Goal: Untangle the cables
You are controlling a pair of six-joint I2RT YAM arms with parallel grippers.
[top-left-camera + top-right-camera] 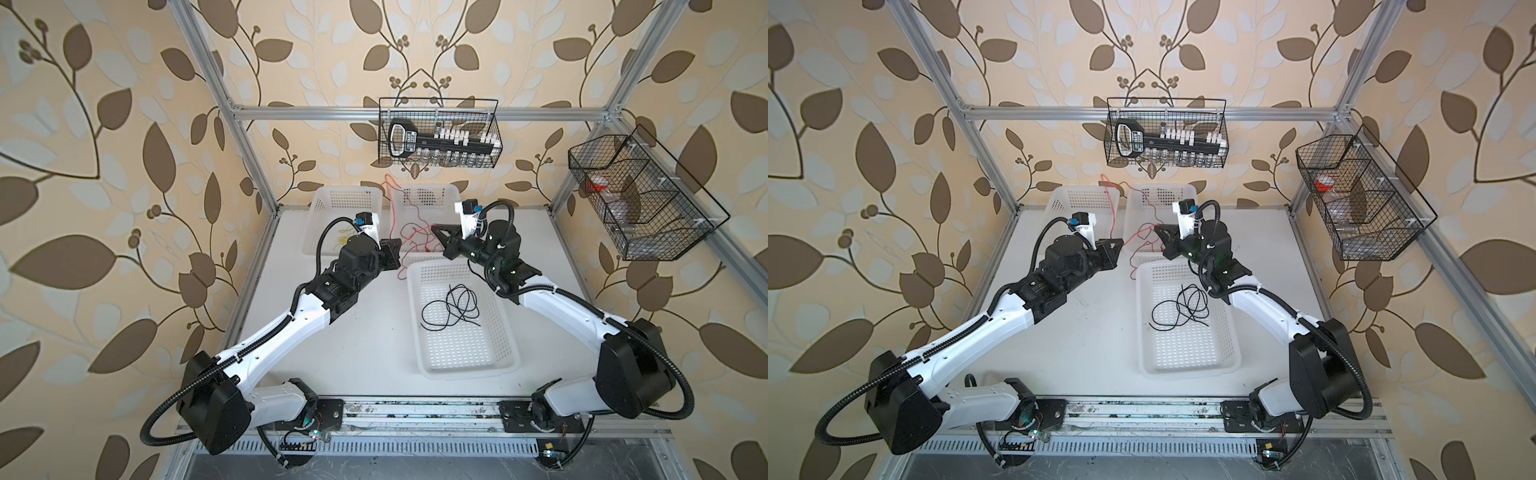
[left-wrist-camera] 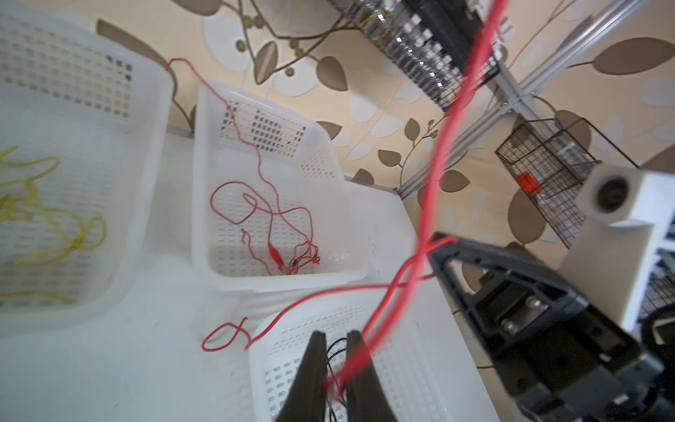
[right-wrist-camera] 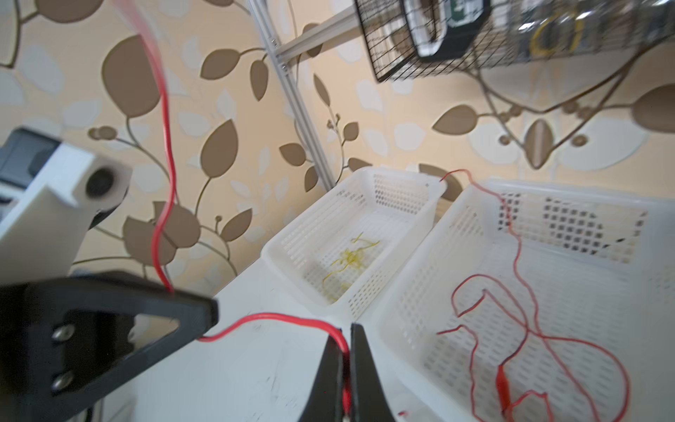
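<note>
Left gripper (image 1: 1119, 243), right gripper (image 1: 1157, 228) face-to-face mid-air — right pinching red cable (image 3: 277, 316).

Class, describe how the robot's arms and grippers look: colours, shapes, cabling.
The left arm and right arm have white shells with black joints; a black ribbed hose loops along each. The left gripper and right gripper have black, tapering fingers with triangular cut-outs. A white camera block with a blue patch tops each wrist.

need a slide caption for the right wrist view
right claw shut on a red cable leading to the left claw, yellow cable lying in the far white basket
</note>
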